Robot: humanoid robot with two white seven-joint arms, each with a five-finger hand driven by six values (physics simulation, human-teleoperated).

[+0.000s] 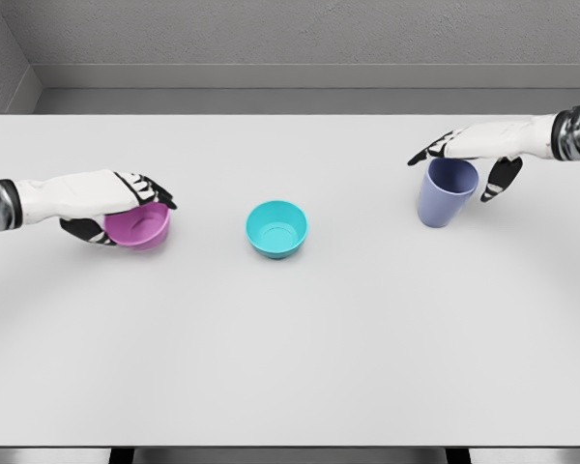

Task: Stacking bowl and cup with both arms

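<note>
- Left hand [116,208]: enters from the left edge and is closed around the purple bowl [140,225], fingers over the far rim and thumb below the near wall. The bowl tilts slightly toward the centre of the table [290,367]; whether it is clear of the surface cannot be determined.
- Right hand [469,159]: enters from the right edge and is open around the blue cup [446,192] at the rim, fingers spread across the far side and thumb clear of the right wall. The cup stands upright.
- Teal bowl [276,228]: stands upright and untouched near the table centre, between the two other items and well apart from both. It is judged to be the stack base.
- Handling: all three items appear to be thin, rigid, smooth plastic, so expect low weight and a slippery wall. A pinch across the rim, as the left hand applies now, is the appropriate hold. A tilted item may pivot in the grasp if grip pressure is low.
- Obscured: the left fingers cover the far rim of the purple bowl, and the right palm covers part of the cup mouth. Contact points inside the left grasp are not visible. Both forearms are cut off at the frame edges.
</note>
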